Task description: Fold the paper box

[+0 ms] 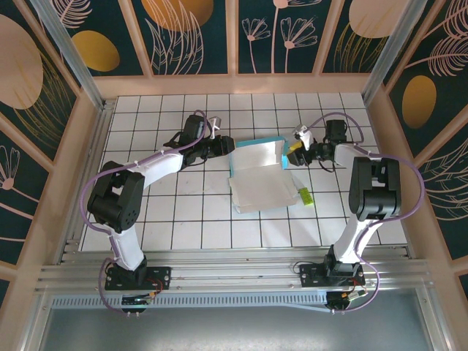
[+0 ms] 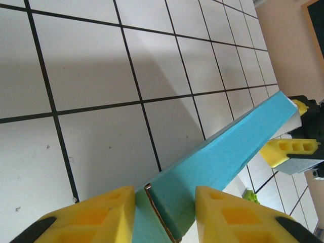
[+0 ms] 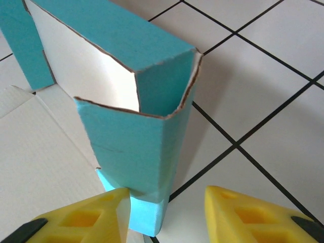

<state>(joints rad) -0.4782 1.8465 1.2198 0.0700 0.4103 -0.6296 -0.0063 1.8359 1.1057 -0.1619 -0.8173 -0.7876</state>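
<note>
Bright and even from overhead in the top external view, sharp throughout, with faint short shadows beside the arms on the white tiled table (image 1: 190,212) and a wide-angle splay of the side walls toward the frame's edges. Softer in the left wrist view: a broad grey shadow slanting from upper centre down along the paper box (image 2: 228,152), crisp grid lines mid-frame, the left gripper's fingers (image 2: 96,215) blurred at the bottom edge. Well lit in the right wrist view too, with a pale shadow right of the paper box (image 3: 136,142) on the tiles and the right gripper's fingers (image 3: 253,215) out of focus along the bottom.
</note>
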